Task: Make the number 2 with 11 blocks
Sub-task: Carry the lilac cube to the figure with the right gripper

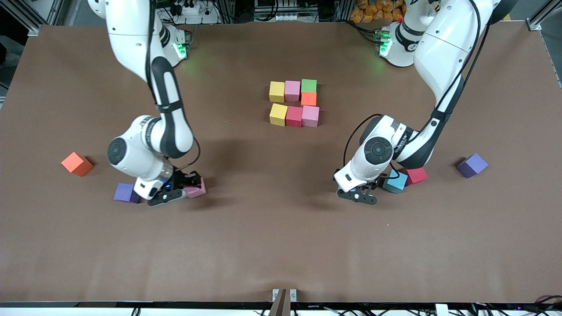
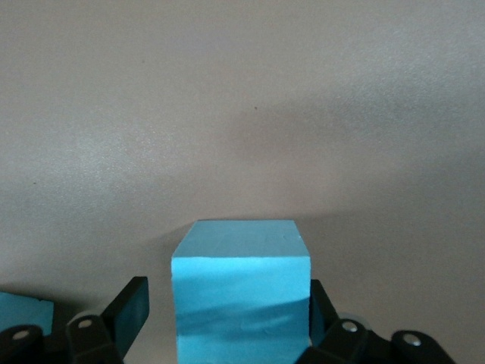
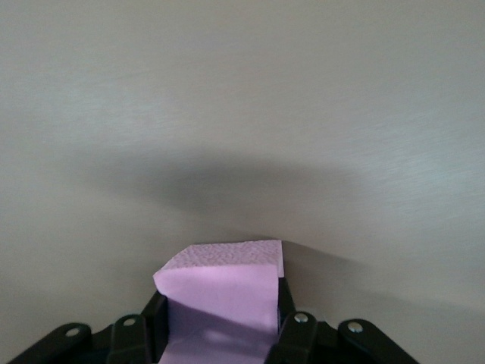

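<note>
The brown counter (image 1: 281, 237) is carrying 7 blocks (image 1: 294, 103) grouped at its middle. The right gripper (image 1: 189, 189) is clamping a pink block (image 1: 197, 188) in closed fingers beside a purple cube (image 1: 125, 192). The left gripper (image 1: 373, 189) is straddling a light blue block (image 2: 241, 303); one finger (image 2: 129, 307) is standing clear of it.

Robotics lab, not a home or shop: two white Franka arms are bolted at the edge of a wide table (image 1: 281, 245) with a plain brown cover, their bases lit by green status lights (image 1: 180, 49). Aluminium frame posts (image 1: 538, 17) stand at the table corners, and cables and power strips (image 1: 189, 11) run above the arm bases. Orange stuff (image 1: 373, 11) piled there is probably spare props, too blurred to tell.
</note>
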`<state>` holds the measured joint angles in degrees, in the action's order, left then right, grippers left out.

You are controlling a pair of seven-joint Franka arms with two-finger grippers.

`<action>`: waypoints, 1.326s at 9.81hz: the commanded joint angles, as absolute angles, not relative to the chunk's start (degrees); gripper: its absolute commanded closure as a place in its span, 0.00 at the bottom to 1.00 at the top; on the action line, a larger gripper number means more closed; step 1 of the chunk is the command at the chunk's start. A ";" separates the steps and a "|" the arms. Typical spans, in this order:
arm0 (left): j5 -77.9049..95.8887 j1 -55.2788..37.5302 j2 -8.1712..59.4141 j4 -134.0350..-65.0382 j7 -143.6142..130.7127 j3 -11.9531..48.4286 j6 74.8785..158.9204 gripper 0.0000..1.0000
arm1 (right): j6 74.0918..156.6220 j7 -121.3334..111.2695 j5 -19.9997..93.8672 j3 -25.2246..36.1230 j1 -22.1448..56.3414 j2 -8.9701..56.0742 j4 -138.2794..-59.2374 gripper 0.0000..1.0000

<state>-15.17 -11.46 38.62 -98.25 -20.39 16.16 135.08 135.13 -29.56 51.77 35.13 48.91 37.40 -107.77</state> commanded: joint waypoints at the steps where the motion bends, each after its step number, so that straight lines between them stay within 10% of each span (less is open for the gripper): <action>1: -16.87 -10.99 38.33 -97.65 -21.80 16.44 135.44 0.98 | 135.26 -22.09 52.47 35.77 54.99 34.46 -110.82 0.83; 13: -11.96 -9.67 25.41 -97.29 -21.09 17.14 131.22 1.00 | 151.96 19.06 52.91 38.76 87.35 35.16 -116.36 0.88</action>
<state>-13.56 -10.25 27.72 -96.34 -20.45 16.51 132.06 150.23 16.52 51.77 37.85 83.97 36.01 -114.32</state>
